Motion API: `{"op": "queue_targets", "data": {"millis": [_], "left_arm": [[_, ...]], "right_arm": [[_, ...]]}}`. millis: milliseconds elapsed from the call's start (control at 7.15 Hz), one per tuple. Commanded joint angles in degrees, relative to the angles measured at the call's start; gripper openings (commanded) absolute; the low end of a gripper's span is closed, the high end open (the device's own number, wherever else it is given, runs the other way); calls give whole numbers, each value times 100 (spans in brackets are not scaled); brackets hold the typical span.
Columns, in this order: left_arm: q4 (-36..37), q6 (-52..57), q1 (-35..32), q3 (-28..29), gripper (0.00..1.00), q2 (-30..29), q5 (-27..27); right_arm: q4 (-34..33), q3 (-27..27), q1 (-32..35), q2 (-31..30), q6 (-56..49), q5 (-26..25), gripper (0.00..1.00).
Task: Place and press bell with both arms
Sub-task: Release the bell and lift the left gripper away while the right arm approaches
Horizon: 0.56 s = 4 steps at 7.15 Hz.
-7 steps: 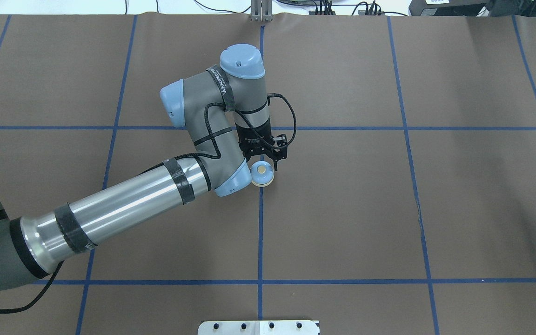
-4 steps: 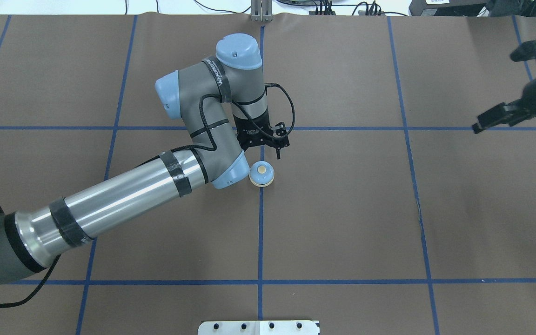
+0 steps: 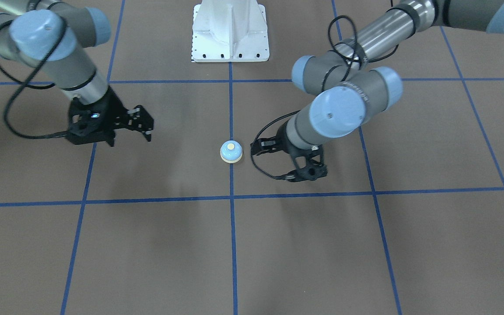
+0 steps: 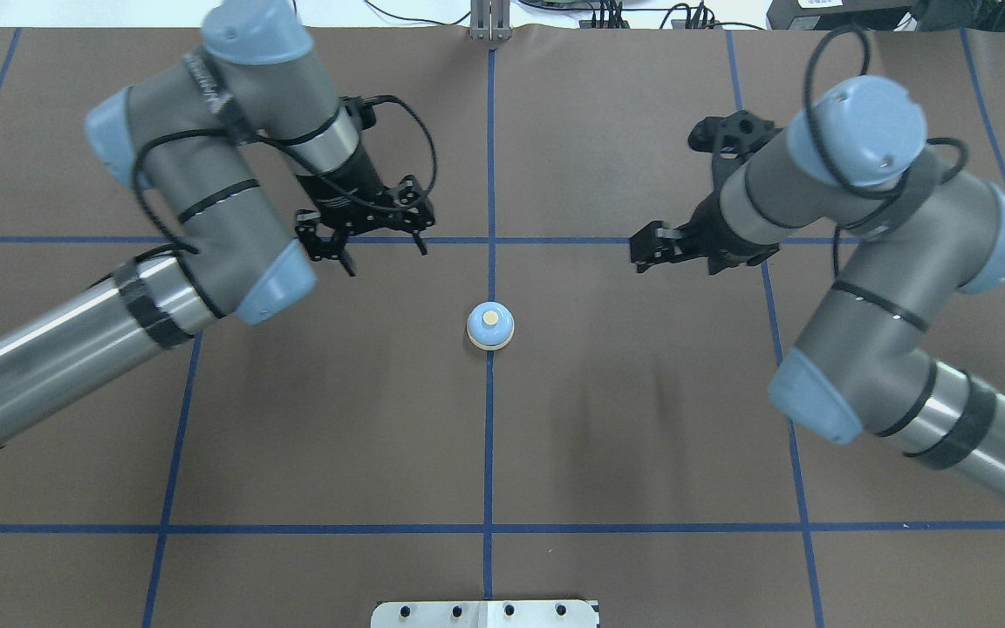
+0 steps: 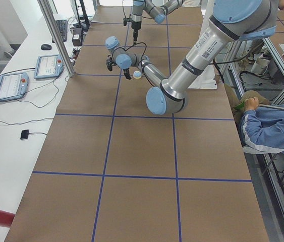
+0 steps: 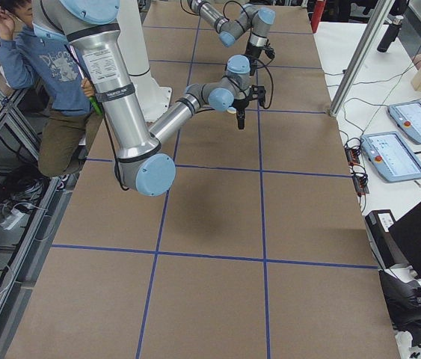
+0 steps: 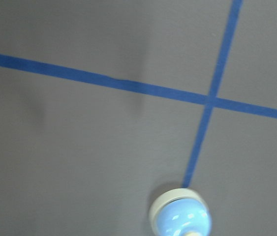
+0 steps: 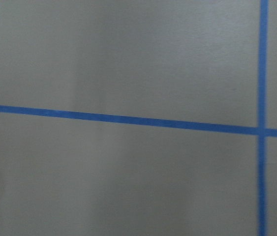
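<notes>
The bell, a light-blue dome with a cream base and button, stands alone on the centre blue grid line. It also shows in the front view and at the bottom of the left wrist view. My left gripper is open and empty, above the table, behind and to the left of the bell. In the front view it hangs to the bell's right. My right gripper is open and empty, well to the bell's right, its tip pointing towards the centre line. It shows left of the bell in the front view.
The white bolted pedestal base stands at the robot's side of the brown, blue-gridded table. A seated person is beside the robot. Tablets and cables lie on the white bench at the far edge.
The left arm has pulled back and to the left, away from the bell, which stayed put. The right arm has swung in from the right edge towards the centre.
</notes>
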Motion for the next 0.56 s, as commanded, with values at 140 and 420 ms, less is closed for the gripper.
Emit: {"op": "queue_targets", "data": {"millis": [140, 420], "left_arm": [[14, 551, -644, -1341, 95, 1559, -54], [22, 570, -663, -1455, 95, 1649, -54]], "right_arm": [[-43, -1560, -802, 1699, 1423, -685, 0], [-43, -1805, -882, 1828, 1426, -660, 0]]}}
